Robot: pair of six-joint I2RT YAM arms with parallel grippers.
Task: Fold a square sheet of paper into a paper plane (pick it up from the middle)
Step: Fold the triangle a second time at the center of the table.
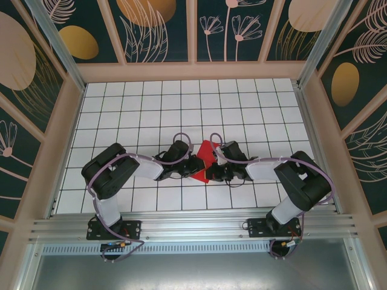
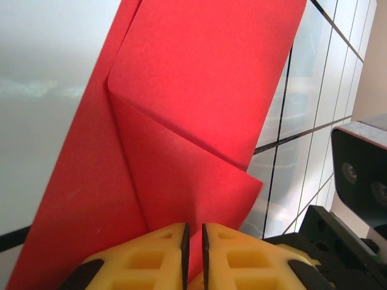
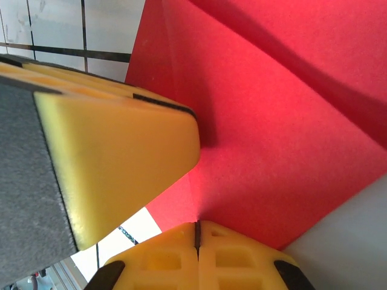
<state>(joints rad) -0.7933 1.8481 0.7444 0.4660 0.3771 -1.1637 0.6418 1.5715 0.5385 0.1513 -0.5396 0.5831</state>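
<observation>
Top external: the folded red paper sheet (image 1: 207, 154) lies midway along the gridded worktop (image 1: 181, 103), toward its near edge, partly covered by the left gripper (image 1: 195, 165) and the right gripper (image 1: 217, 171).

Left wrist: the left gripper's fingers (image 2: 151, 257) are almost together, opening at the sheet's lower edge. A black camera housing (image 2: 363, 175) is cut off at the right.

Right wrist: the right gripper is pressed together on a corner of the paper. The left gripper's blurred yellow finger (image 3: 121, 151) blocks the left side.
</observation>
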